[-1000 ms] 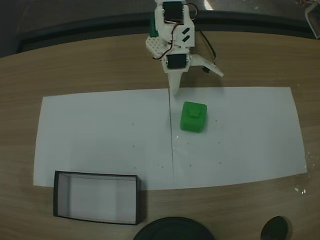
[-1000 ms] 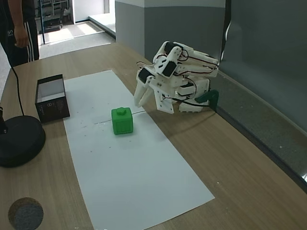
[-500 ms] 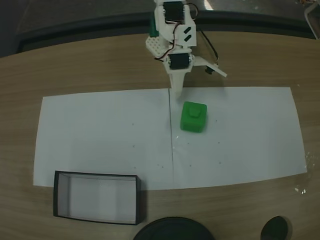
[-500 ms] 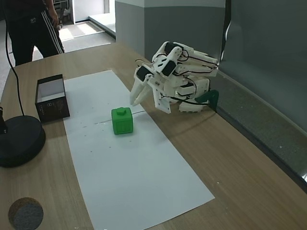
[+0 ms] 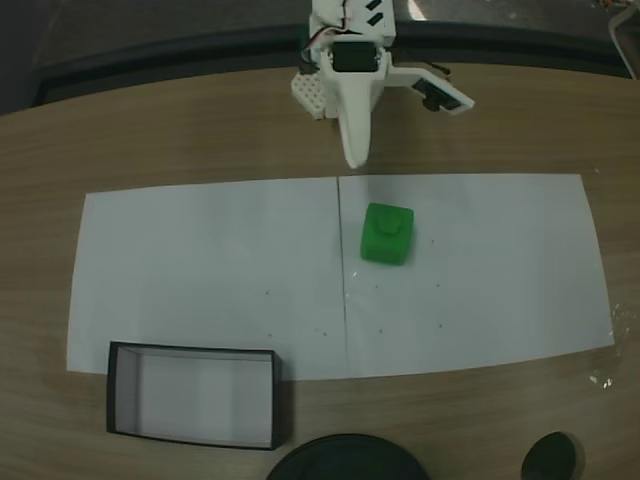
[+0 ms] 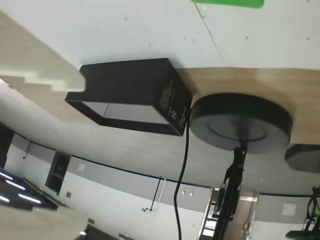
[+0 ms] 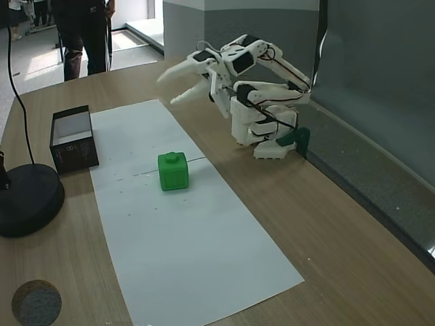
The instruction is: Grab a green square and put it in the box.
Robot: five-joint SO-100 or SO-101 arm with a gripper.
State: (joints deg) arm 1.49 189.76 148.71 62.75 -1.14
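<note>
Tool (image 7: pixel 175 84) raised w/ jaws apart, green square (image 5: pixel 387 234) on paper.

office or lab: long wooden table (image 7: pixel 326 224), grey partition wall (image 7: pixel 258 27), person (image 7: pixel 81 34) standing in corridor.

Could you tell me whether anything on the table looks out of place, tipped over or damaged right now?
Nothing stands out. The green square sits upright on the white paper, knob on top. The box rests flat by the paper's edge, open side up. The gripper hangs open above the table, holding nothing.
</note>
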